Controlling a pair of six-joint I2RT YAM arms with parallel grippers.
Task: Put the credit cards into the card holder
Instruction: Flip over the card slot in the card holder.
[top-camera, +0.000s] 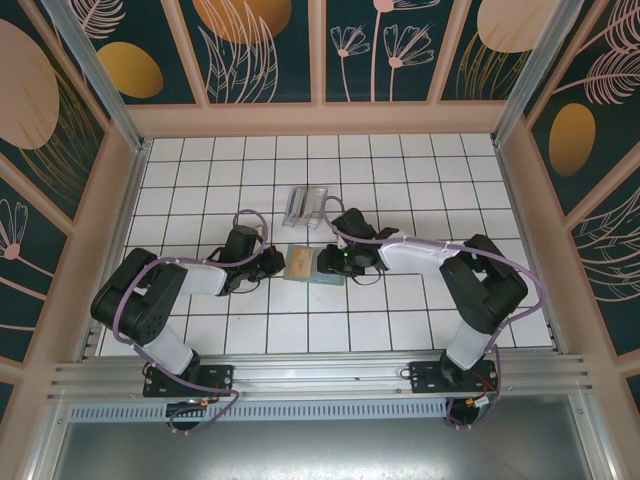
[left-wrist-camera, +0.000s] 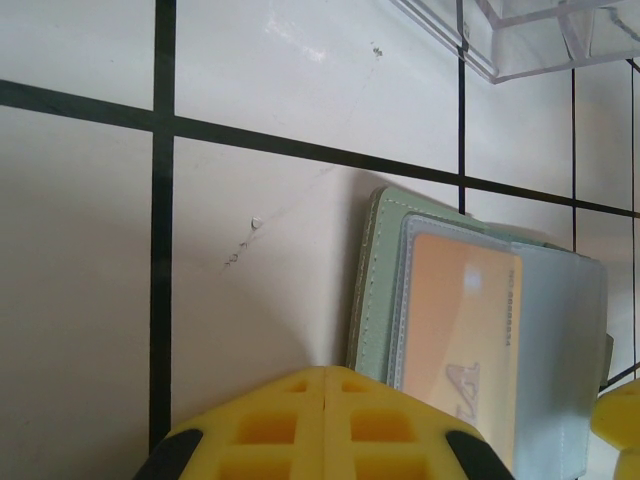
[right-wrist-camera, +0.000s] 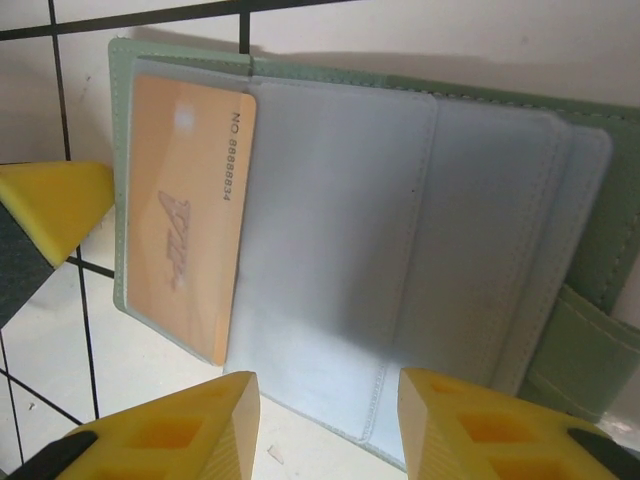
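- Partly open and empty at the right gripper (right-wrist-camera: 325, 400), poised over the near edge of the card holder (right-wrist-camera: 400, 230)
- Pressed together on nothing at the left gripper (left-wrist-camera: 325, 385), just beside the holder's left edge
- Lying open and flat on the tiled table (top-camera: 200, 190) between the two grippers, pale pockets up, with the orange card (right-wrist-camera: 190, 210) apparently seated in the left pocket, though hard to say how deep
- Farther back, a clear plastic box (top-camera: 305, 207), well apart from the holder
- Could shove the holder across the slick tiles if lowered, with nothing pinning it down
- Could catch the strap (right-wrist-camera: 590, 340) on the right and fold the holder shut over its empty pockets
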